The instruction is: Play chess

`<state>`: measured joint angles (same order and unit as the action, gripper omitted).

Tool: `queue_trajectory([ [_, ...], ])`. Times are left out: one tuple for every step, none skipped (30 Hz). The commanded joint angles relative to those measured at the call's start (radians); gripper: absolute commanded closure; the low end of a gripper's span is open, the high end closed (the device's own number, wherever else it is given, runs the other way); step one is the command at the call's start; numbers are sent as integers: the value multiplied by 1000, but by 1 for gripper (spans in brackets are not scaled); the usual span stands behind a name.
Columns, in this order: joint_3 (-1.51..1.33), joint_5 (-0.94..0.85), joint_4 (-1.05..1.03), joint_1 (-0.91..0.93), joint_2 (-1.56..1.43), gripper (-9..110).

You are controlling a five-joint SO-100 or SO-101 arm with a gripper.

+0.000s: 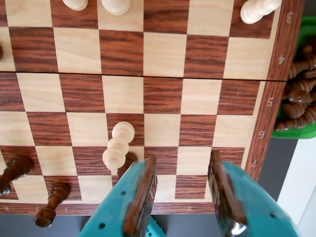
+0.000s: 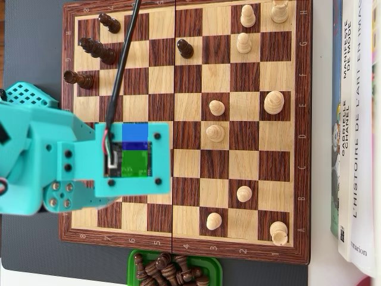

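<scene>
A wooden chessboard [image 2: 190, 77] lies flat on the desk, dark pieces [image 2: 95, 49] at the overhead view's left, pale pieces [image 2: 244, 43] right. A green tray [image 2: 215, 267] of captured dark pieces sits below. In the wrist view a pale piece [image 1: 118, 145] stands just left of the end effector [image 1: 181, 170], spread and empty.

Teal arm [image 2: 41, 161] reaching in from the left of the overhead view, wrist level, gripper [image 1: 182, 197] pointed down with jaws parted, gripping nothing.
</scene>
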<state>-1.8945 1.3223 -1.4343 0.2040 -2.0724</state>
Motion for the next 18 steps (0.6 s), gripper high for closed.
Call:
queue_trajectory([
  [-2,29,-29,-28,-34,85],
  [0,40,-46,-31,-34,85],
  [3,46,-63,-31,-34,85],
  [8,52,-78,-32,-34,85],
  [9,55,-84,-34,-34,85],
  [9,55,-83,-43,-34,85],
  [9,57,-81,-51,-34,85],
  [9,57,-80,-54,-34,85],
  [9,57,-80,-55,-34,85],
  [9,57,-83,-63,-34,85],
  [9,64,-83,-71,-34,85],
  [8,81,-84,-81,-34,85],
  [3,101,-84,-95,-34,85],
  [2,114,-80,-106,-34,85],
  [2,120,-80,-114,-34,85],
  [2,120,-84,-118,-34,85],
  [-2,120,-87,-118,-34,85],
  [-3,120,-87,-120,-34,85],
])
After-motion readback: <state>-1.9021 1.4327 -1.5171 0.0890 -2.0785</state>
